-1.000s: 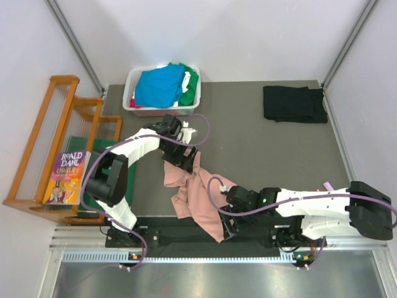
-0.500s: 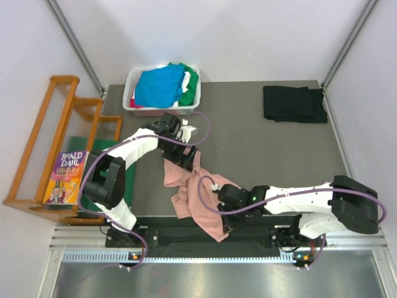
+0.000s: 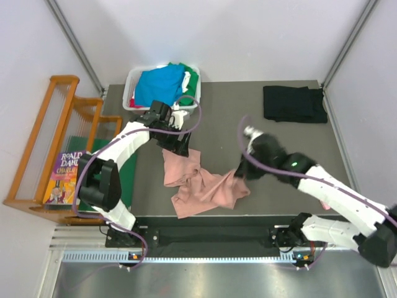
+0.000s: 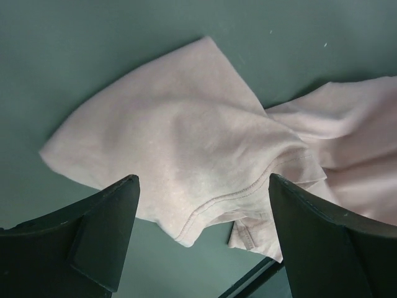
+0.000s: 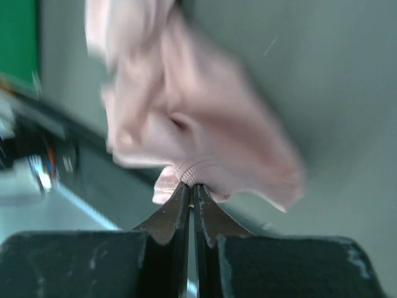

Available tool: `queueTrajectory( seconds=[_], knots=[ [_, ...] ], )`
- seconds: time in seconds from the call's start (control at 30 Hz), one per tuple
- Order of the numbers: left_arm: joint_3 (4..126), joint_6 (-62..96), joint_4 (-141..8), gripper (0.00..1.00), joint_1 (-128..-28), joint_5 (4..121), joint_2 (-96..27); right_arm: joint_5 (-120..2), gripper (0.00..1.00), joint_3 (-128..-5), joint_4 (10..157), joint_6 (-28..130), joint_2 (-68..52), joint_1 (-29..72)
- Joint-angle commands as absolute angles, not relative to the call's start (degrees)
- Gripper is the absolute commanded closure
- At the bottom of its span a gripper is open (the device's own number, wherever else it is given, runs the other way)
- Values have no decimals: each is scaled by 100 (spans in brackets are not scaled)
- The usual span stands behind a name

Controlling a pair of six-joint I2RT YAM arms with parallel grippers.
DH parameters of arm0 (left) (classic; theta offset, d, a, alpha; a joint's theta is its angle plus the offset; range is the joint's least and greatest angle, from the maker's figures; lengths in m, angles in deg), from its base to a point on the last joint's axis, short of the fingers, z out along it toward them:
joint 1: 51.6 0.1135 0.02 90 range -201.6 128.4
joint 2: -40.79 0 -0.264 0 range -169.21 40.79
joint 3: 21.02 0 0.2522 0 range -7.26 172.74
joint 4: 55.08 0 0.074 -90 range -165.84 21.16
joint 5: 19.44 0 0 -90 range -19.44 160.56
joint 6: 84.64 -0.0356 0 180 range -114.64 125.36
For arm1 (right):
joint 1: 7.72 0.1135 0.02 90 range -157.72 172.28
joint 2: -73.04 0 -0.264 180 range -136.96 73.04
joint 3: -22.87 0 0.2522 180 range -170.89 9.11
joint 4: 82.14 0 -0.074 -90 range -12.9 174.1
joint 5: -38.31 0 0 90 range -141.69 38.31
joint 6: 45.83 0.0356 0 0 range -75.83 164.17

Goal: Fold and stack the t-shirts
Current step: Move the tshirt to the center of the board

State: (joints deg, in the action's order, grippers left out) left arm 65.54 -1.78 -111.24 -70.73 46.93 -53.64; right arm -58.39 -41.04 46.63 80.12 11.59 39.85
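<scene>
Since a second ago my right arm has swung up and away from the near edge. The pink t-shirt (image 3: pixel 201 183) no longer hangs over that edge; it now lies all on the grey table (image 3: pixel 279 143). My left arm has pulled back a little toward the basket (image 3: pixel 131 93).

The right gripper (image 3: pixel 243 176) has its fingers (image 5: pixel 180 208) pressed tight together, pinching an edge of the pink t-shirt. The cloth bunches up just past the tips and looks blurred. The left gripper (image 4: pixel 203 180) has its fingers (image 4: pixel 102 230) spread wide. A loose flap of the pink t-shirt lies under the gap, and I cannot see it touch either finger.

The white basket sits just behind the left fingers, with a blue t-shirt (image 3: pixel 158 87) and a green one (image 3: pixel 192 79) inside. A folded black t-shirt (image 3: pixel 294 103) lies well beyond the right fingers — at the far right corner. Off to the left of the left fingers stands a wooden rack (image 3: pixel 37 149) with a book (image 3: pixel 67 177) and a green board (image 3: pixel 84 146). White walls (image 3: pixel 248 37) close in the table.
</scene>
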Motion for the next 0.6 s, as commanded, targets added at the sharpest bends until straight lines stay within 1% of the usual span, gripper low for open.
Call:
queueTrajectory(
  seconds=[0.0, 0.1, 0.23, 0.3, 0.33, 0.37, 0.5, 0.57],
  knots=[
    [6815, -168, -11279, 11, -7032, 4420, -4948, -5836, 100, -4652, 4138, 6897, 1328, 2587],
    [6842, -97, -11331, 12, -7032, 4245, -4825, -6091, 100, -4582, 4610, 6729, 915, 2033],
    [6973, -97, -11489, 12, -7041, 4156, -4692, -6250, 100, -4783, 5105, 6475, -5, 1347],
    [7044, -115, -11586, 12, -7041, 4156, -4614, -6320, 100, -5161, 5202, 6272, -350, 855],
    [7096, -115, -11674, 12, -7041, 4113, -4578, -6372, 100, -5336, 5167, 6237, -725, 697],
    [7114, -115, -11701, 12, -7041, 4077, -4552, -6416, 100, -5729, 5097, 6193, -903, 304],
    [7132, -10, -11754, 12, -7190, 3901, -4359, -6338, 100, -6304, 5439, 6587, -1449, -332],
    [7079, 17, -11736, 11, -7453, 3980, -4314, -6434, 100, -6646, 5589, 6850, -1730, -534]
  ],
)
